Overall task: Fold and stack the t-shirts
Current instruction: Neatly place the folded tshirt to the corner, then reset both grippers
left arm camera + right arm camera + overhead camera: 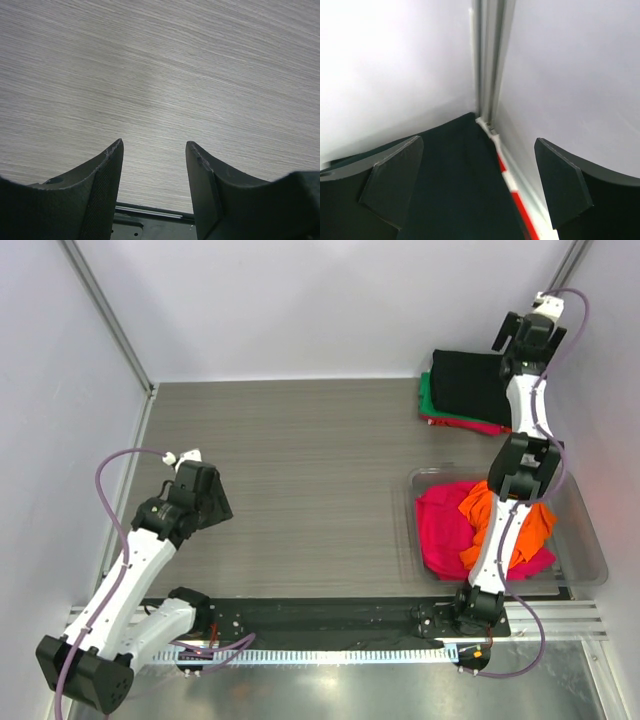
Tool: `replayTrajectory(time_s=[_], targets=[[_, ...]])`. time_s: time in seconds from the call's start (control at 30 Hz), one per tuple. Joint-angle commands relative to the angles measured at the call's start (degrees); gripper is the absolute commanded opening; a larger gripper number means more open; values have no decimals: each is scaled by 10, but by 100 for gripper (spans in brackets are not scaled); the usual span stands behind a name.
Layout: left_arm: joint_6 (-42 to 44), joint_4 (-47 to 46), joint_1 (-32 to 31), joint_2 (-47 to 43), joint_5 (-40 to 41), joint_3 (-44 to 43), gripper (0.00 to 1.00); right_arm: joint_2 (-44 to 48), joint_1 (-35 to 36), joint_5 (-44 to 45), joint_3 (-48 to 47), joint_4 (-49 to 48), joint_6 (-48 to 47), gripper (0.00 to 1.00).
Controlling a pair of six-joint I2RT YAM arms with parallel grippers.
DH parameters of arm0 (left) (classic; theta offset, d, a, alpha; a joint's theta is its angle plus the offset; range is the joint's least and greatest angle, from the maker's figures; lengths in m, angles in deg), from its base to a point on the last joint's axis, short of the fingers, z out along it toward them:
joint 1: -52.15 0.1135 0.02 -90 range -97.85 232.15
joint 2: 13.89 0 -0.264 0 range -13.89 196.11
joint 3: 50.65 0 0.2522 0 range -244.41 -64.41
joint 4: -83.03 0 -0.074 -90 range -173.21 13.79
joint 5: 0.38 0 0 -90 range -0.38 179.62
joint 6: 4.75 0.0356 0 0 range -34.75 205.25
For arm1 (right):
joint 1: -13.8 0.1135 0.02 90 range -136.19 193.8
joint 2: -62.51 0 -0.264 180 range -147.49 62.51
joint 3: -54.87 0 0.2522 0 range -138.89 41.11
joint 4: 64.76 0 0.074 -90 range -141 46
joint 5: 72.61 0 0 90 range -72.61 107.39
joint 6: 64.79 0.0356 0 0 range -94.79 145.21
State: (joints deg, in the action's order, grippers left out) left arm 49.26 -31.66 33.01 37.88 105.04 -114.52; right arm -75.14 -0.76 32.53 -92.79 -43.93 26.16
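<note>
The black t-shirt (465, 385), folded to a rectangle, lies directly under and just in front of the right gripper (512, 335). It tops a stack, with a green t-shirt (425, 392) and a pink-red t-shirt (470, 426) showing at its edges. The stack is probably tucked into the far corner to leave working room. That gripper's jaws stand wide apart and hold nothing (its wrist view shows dark cloth, a red-and-white edge and the walls beyond them), so the shirt looks already set down. Back toward its arm's base, a magenta t-shirt (440, 525) and an orange t-shirt (520, 525) lie crumpled in a clear bin (590, 560), apparently awaiting folding. Well apart, the left gripper (222, 508) hovers over the table (300, 460), jaws spread, empty. No label or writing is readable.
</note>
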Motion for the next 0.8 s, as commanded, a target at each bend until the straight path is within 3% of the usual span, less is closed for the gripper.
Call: replayTrajectory(time_s=[0.0,0.07,0.2,0.33,0.5,0.77], targets=[[-2,0,-3,-21,6,-11,55,160,27,5,38,-31,42,100],[0,-2,-2,-27,1,-11,57,207,36,-39,100,-8,88,100],[2,-8,-2,-59,-7,-10,63,390,58,-86,282,-3,173,100],[8,-21,-2,-97,-19,-3,78,534,96,-85,478,27,195,100],[14,-40,-3,-146,-36,3,100,690,104,-99,621,86,244,100],[11,-41,-3,-164,-39,4,100,871,104,-196,813,134,356,100]])
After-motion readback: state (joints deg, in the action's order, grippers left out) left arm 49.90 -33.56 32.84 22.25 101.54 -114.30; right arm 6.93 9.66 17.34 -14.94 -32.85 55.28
